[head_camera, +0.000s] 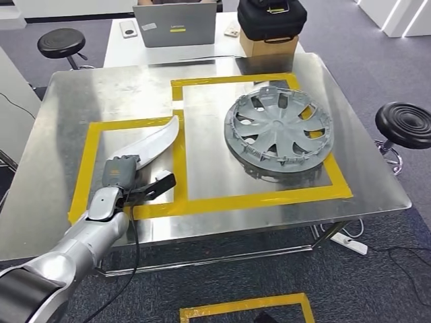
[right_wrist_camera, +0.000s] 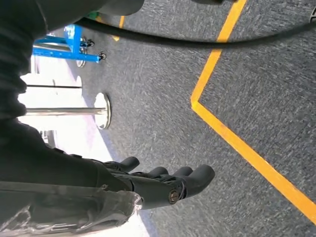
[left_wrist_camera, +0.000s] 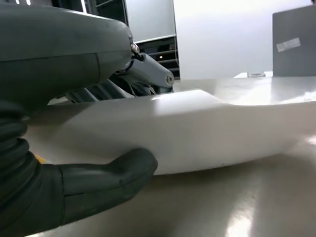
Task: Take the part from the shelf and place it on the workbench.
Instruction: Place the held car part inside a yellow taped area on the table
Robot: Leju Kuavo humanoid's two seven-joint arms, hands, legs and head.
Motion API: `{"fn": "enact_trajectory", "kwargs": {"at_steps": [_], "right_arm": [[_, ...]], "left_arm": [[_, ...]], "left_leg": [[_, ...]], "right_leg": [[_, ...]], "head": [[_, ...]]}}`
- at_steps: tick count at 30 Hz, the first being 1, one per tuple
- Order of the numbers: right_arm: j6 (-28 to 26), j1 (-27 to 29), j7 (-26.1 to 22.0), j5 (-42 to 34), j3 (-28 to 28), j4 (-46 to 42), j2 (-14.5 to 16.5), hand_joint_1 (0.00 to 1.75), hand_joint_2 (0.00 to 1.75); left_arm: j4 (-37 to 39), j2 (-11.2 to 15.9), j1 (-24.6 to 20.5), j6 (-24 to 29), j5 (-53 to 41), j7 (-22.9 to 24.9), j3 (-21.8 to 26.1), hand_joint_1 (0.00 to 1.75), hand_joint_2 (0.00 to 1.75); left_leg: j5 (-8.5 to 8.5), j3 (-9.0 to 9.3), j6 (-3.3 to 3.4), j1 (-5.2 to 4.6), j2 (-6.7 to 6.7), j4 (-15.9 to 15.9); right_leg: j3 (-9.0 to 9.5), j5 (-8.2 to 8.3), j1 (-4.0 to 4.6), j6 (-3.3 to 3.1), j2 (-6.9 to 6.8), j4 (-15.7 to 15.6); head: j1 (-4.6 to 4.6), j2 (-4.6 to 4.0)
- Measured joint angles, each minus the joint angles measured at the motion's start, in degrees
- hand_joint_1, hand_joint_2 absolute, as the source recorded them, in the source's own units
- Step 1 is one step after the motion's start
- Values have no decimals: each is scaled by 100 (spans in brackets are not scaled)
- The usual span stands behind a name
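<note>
I have the left hand (head_camera: 133, 182) down at the near left of the table (head_camera: 60, 108), and its fingers (left_wrist_camera: 111, 177) are grasping the part (head_camera: 155, 141), a long, curved, pale grey panel that tapers to a point. In the head view the part lies inside the smaller yellow-taped rectangle (head_camera: 86, 158), its tip reaching toward the corner where that rectangle meets the larger taped square (head_camera: 264, 198). From the left wrist view I see the thumb under the near edge of the part and the other fingers over its top; the part's underside looks to be resting on or just above the metal surface, though I cannot tell for certain whether it is fully down.

My right hand (right_wrist_camera: 164, 182) hangs beside the body over the carpeted floor (right_wrist_camera: 260, 89), fingers stretched out and apart, holding nothing.

A grey wheel cover (head_camera: 278, 128) already sits in the larger square, well apart from the part. A laptop (head_camera: 175, 23) and a black case (head_camera: 272, 17) stand on the desk beyond.

I judge this to be the placing step, nearly finished: the part is at the table and within its marked area. The next move calls for loosening the fingers gently, so the thumb slips out from beneath without dragging the part across the tape line, then lifting the hand straight away.
</note>
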Motion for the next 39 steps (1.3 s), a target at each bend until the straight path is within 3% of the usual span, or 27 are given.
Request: {"fn": "enact_trajectory", "kwargs": {"at_steps": [2,5,8,9,10,11,14,16,19,21,23,24,25,26,28,30,33,35,36,39], "right_arm": [[2,6,22,0,2,0,1,0,0],[7,12,47,2,2,0,5,0,0],[19,4,52,2,3,0,7,0,0],[22,6,52,2,4,0,7,0,0],[25,9,52,2,4,0,7,0,0],[28,12,52,2,4,0,7,0,0],[32,9,49,2,11,0,8,0,0],[30,2,48,2,32,0,8,0,0],[38,14,48,2,67,0,9,0,0],[44,21,48,2,88,0,9,0,0],[44,22,48,2,100,0,9,0,0],[44,24,49,2,103,0,9,0,0],[44,28,49,2,107,0,9,0,0],[44,32,50,2,109,0,9,0,0],[44,35,50,2,115,0,9,0,0],[44,27,50,3,120,0,9,0,0],[44,33,51,3,126,0,9,0,0],[44,36,52,3,128,0,9,0,0],[44,32,53,4,130,0,10,0,0],[44,27,51,4,133,0,10,0,0]], "left_arm": [[13,15,2,-29,-75,72,14,0,175],[22,38,12,-34,-125,51,46,0,175],[25,55,60,-14,-126,-97,116,0,175],[26,59,91,7,-126,-166,148,0,175],[26,62,118,44,-126,-235,182,0,175],[26,66,132,91,-131,-300,223,0,175],[26,63,104,224,-181,-411,334,0,175],[25,51,84,288,-195,-473,398,0,175],[1,27,86,387,-4,-770,575,0,175],[-62,-10,92,465,237,-1097,750,0,175],[-136,-65,106,544,392,-1344,913,0,175],[-163,-87,117,563,426,-1406,974,0,175],[-185,-103,130,570,449,-1434,1018,0,175],[-206,-116,140,570,460,-1444,1056,0,175],[-254,-137,147,571,475,-1450,1116,0,175],[-296,-149,141,576,477,-1451,1159,0,175],[-320,-161,151,582,477,-1454,1187,0,175],[-346,-168,151,584,477,-1455,1203,0,175],[-359,-169,146,585,477,-1455,1218,0,175],[-369,-172,174,586,477,-1455,1262,0,175]], "left_leg": [[8,-10,-55,0,-1,0],[-147,-102,-158,19,11,200],[-640,-586,-233,46,24,1209],[-718,-720,-249,58,26,1483],[-691,-767,-261,71,28,1571],[-562,-701,-269,84,30,1438],[-91,-173,-289,122,36,413],[-48,-2,-238,125,31,74],[-55,6,-104,113,28,48],[-43,10,-28,117,29,40],[-50,11,14,99,27,41],[-54,12,22,88,26,42],[-57,16,26,80,26,43],[-59,21,26,75,26,44],[-69,37,11,73,25,46],[-80,35,-33,53,24,58],[-62,29,-120,48,23,41],[-154,-15,-183,57,29,140],[-282,-110,-215,60,32,344],[-744,-624,-277,73,36,1392]], "right_leg": [[24,-9,14,-42,9,-63],[43,15,-12,-131,6,-96],[49,14,-30,-170,-4,-105],[49,13,-33,-171,-4,-104],[50,12,-38,-171,-2,-103],[54,11,-44,-166,1,-102],[53,-8,-51,-93,10,-77],[36,-12,-31,-19,12,-69],[9,-45,-42,64,4,-48],[-167,-281,-47,99,-7,336],[-517,-632,-38,105,-9,1104],[-674,-731,-34,101,-8,1418],[-750,-730,-30,94,-8,1550],[-718,-624,-27,82,-8,1459],[-392,-257,-23,53,-10,770],[-66,-52,-16,24,-6,135],[14,-35,1,-42,8,-16],[32,-13,-14,-107,7,-51],[45,-3,-28,-134,4,-70],[51,-4,-35,-167,-1,-77]], "head": [[-5,0],[-21,0],[-44,0],[-44,0],[-45,0],[-45,0],[-54,0],[-61,0],[-61,0],[-46,0],[-28,0],[-26,0],[-25,0],[-26,0],[-24,0],[-25,0],[-28,0],[-41,0],[-51,0],[-72,0]]}}
